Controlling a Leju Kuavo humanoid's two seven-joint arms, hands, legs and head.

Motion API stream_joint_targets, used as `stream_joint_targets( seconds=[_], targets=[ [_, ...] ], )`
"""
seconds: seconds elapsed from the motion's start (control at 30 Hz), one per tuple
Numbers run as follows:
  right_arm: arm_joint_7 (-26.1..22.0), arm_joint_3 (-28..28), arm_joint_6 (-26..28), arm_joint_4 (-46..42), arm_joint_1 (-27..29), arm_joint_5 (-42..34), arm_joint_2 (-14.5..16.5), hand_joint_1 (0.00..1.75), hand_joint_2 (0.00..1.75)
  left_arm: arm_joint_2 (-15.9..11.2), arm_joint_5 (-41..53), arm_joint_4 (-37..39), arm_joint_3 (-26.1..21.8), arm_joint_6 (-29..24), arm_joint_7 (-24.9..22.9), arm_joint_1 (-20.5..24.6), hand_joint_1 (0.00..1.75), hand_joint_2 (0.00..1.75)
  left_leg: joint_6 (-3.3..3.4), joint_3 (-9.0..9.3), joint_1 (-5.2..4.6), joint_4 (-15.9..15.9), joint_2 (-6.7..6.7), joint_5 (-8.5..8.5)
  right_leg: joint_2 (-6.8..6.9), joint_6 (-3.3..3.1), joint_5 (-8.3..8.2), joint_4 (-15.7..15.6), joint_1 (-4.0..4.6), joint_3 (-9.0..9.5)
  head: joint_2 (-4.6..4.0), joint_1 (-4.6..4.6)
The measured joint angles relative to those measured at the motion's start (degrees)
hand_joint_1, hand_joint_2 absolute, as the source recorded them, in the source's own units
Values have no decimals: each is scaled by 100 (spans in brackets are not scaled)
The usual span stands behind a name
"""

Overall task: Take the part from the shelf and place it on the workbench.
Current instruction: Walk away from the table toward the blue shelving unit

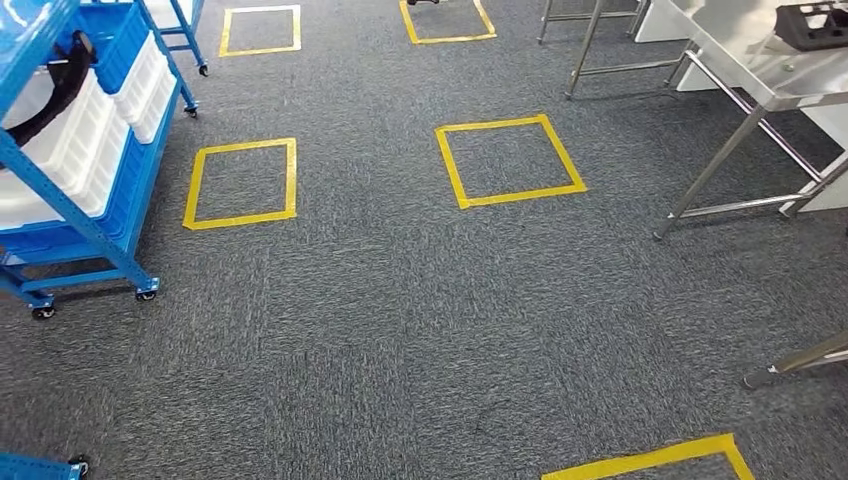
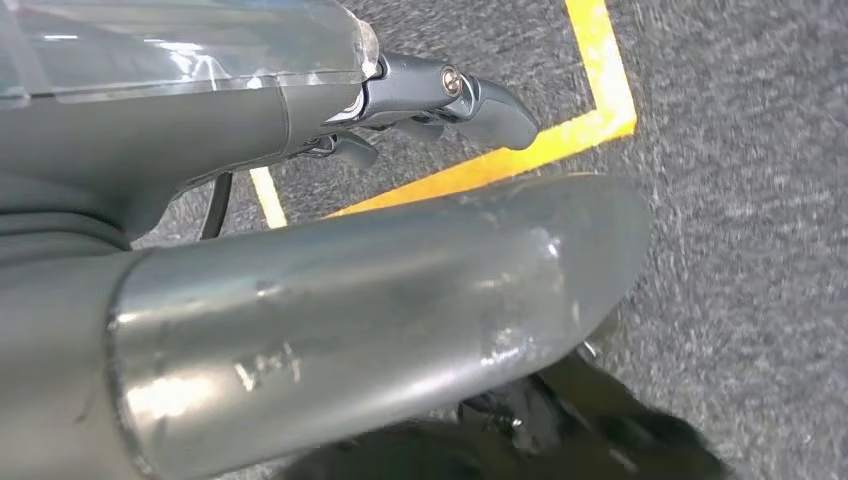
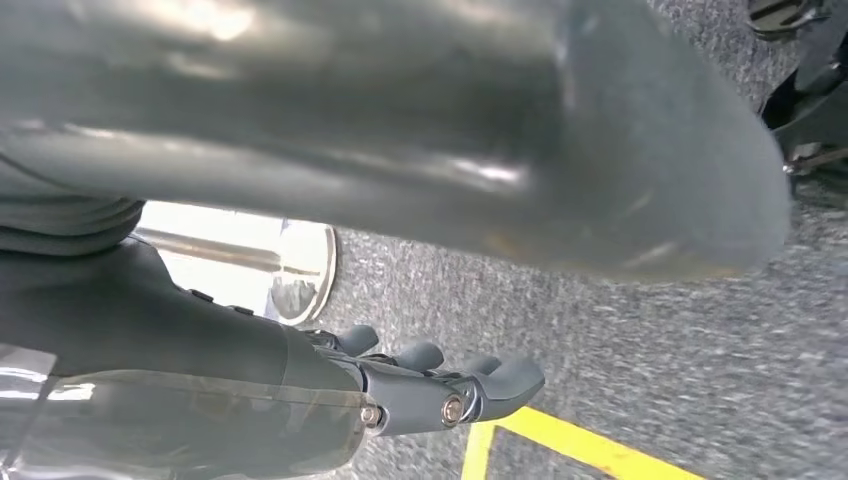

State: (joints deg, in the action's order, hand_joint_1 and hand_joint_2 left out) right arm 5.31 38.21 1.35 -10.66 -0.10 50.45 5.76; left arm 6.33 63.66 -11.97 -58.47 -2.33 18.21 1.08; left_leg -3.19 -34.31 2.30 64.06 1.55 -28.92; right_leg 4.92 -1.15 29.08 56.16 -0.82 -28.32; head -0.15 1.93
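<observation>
Looking down at grey carpet [image 1: 400, 320] marked with yellow tape squares [image 1: 510, 160], with the blue shelf [image 1: 70, 215] of white bins sitting at the frame's left edge and a dark looped part [image 1: 50, 95] lying among them at upper left. Showing the steel workbench [image 1: 745, 75] at upper right, carrying a dark object [image 1: 815, 22]. Hanging over the carpet, left hand [image 2: 440, 100] and right hand [image 3: 440, 385], fingers lying loosely apart and holding nothing.

My left hand [image 2: 300, 290] is dull grey with a thick, scuffed, glossy thumb, a clear plastic cover over its back and a silver screw on one darker finger. My right hand [image 3: 400, 180] matches: grey thumb, transparent cover, dark fingers with small silver screws.
</observation>
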Motion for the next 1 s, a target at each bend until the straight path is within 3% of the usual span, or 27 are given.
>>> stream_joint_targets(
  seconds=[0.03, 0.1, 0.17, 0.23, 0.27, 0.3, 0.37, 0.4, 0.43, 0.47, 0.53, 0.6, 0.63, 0.73, 0.8, 0.87, 0.9, 0.93, 0.97, 1.0],
  targets=[
    [14, 11, -2, -2, 0, 0, -2, 0, 0, 8, 3, 0, 0, 1, 3, 10, 0, 0, 0, 143, 19, -268, 88, 104, 57, 61, 66, 87, -8, -11, 0, -3],
    [22, 31, -1, -5, -13, 0, -4, 0, 0, 24, 9, 0, -1, 1, 6, 20, 0, 0, 89, 203, 3, -418, 157, 132, 141, 159, 150, 192, -3, -19, 0, -6],
    [25, 37, -3, -5, -46, 0, 5, 0, 0, 22, 11, -1, -3, 0, 8, 4, 0, 0, 213, 161, -28, -401, 51, 141, 187, 228, 174, 202, -30, 4, 0, -7],
    [30, 40, -4, -5, -58, 0, 50, 0, 0, 16, 11, -1, -4, -1, 9, -2, 0, 0, 299, 144, -39, -423, -44, 173, -12, 274, 332, 356, -69, -48, 0, -7],
    [31, 47, -3, -5, -52, 0, 80, 0, 0, 14, 11, -1, -4, -1, 9, 4, 0, 0, 335, 137, -46, -436, -93, 194, -173, 279, 504, 597, -76, -158, 0, -7],
    [33, 56, -1, -5, -42, 0, 107, 0, 0, 13, 11, -1, -4, -1, 9, 11, 0, 0, 362, 117, -64, -442, -150, 211, -323, 265, 709, 953, -71, -331, 0, -7],
    [34, 72, 0, -5, -24, 0, 131, 0, 0, 11, 11, -1, -4, -1, 9, 21, 0, 0, 398, 82, -111, -445, -289, 234, -441, 214, 976, 1657, -44, -701, 0, -7],
    [40, 76, -1, -5, -17, 0, 134, 0, 0, 10, 12, -1, -4, -1, 9, 20, 0, 0, 406, 75, -133, -444, -368, 239, -461, 176, 955, 1800, -23, -797, 0, -7],
    [48, 78, -2, -5, -13, 0, 134, 0, 0, 10, 13, -1, -4, -1, 9, 17, 0, 0, 411, 78, -151, -444, -447, 242, -480, 129, 819, 1724, 3, -790, 0, -7],
    [57, 81, -3, -5, -9, 1, 134, 0, 0, 10, 20, -1, -5, -1, 9, 15, 0, 0, 414, 87, -162, -445, -528, 244, -531, 72, 593, 1443, 39, -685, 0, -7],
    [68, 97, -2, -5, 0, 11, 134, 0, 0, 20, 44, 0, -7, 1, 9, 20, 0, 0, 407, 90, -163, -448, -672, 255, -811, -51, 175, 690, 116, -393, 0, -7],
    [67, 114, 2, -5, 7, 26, 134, 0, 0, 32, 63, 0, -9, 2, 10, 34, 0, 0, 387, 72, -159, -449, -767, 270, -1045, -122, 29, 289, 154, -252, 0, -8],
    [66, 118, 3, -5, 7, 29, 134, 0, 0, 33, 66, -1, -10, 2, 10, 41, 0, 0, 378, 65, -162, -446, -793, 275, -1059, -132, 33, 260, 154, -248, 0, -9],
    [63, 119, 5, -7, -2, 41, 134, 0, 0, 34, 72, -1, -16, 2, 11, 40, 0, 0, 352, 55, -146, -465, -841, 292, -1005, -135, 28, 258, 164, -248, 0, -9],
    [41, 122, 7, -14, -6, 66, 133, 0, 0, 30, 92, -1, -37, 2, 10, 23, 0, 0, 282, -84, -166, -220, -638, 121, -763, -167, -54, 98, 148, -166, 0, -6],
    [20, 126, 8, -19, 12, 81, 124, 0, 0, 26, 108, -1, -55, 3, 9, 20, 0, 0, 208, -388, -185, 425, -326, -258, -467, -196, -125, -50, 131, -89, 0, -4],
    [20, 130, 7, -19, 21, 83, 113, 0, 0, 26, 109, -1, -58, 4, 9, 25, 0, 0, 183, -519, -171, 727, -269, -396, -369, -199, -115, -42, 136, -95, 0, -5],
    [22, 135, 4, -19, 22, 85, 95, 0, 0, 25, 112, -1, -65, 5, 8, 22, 0, 0, 158, -573, -154, 884, -234, -433, -279, -192, -103, -27, 134, -100, 0, -5],
    [26, 143, 1, -19, 19, 88, 75, 0, 0, 22, 115, -1, -75, 6, 7, 15, 0, 0, 134, -524, -138, 844, -206, -369, -197, -180, -86, -8, 126, -105, 0, -5],
    [31, 153, -2, -19, 13, 93, 58, 0, 0, 16, 123, -1, -89, 5, 7, 7, 0, 0, 113, -371, -126, 607, -160, -229, -121, -161, -64, 21, 113, -111, 0, -5]
  ],
)
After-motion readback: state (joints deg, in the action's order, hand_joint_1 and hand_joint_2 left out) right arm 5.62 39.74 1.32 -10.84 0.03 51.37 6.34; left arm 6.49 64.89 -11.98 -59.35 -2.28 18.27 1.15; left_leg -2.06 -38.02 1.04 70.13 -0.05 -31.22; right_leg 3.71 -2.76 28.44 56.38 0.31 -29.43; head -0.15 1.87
